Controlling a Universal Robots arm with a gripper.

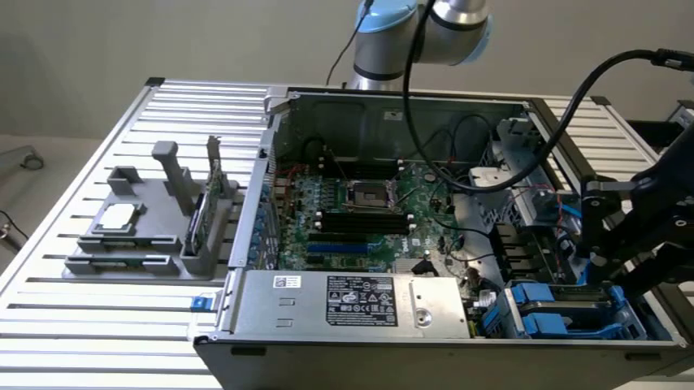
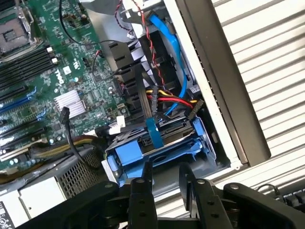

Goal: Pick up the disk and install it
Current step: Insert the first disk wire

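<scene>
The disk [image 2: 157, 149], seen by its bright blue carrier, sits in the drive bay at the corner of the open computer case [image 1: 325, 341]. In the exterior view the disk [image 1: 564, 313] lies at the lower right of the case, beside the power supply. My gripper [image 2: 164, 172] hovers just above the carrier. Its two black fingers [image 2: 143, 183] stand apart with nothing between them. In the exterior view the gripper [image 1: 600, 258] hangs over the bay at the exterior view's right, with a thick black cable arcing to it.
A green motherboard [image 1: 358, 211] fills the case floor. Red, yellow and blue cables [image 2: 167, 98] crowd the space next to the bay. A grey fixture [image 1: 141, 236] on the slatted table [image 1: 65, 325] holds a silver chip and an upright green card.
</scene>
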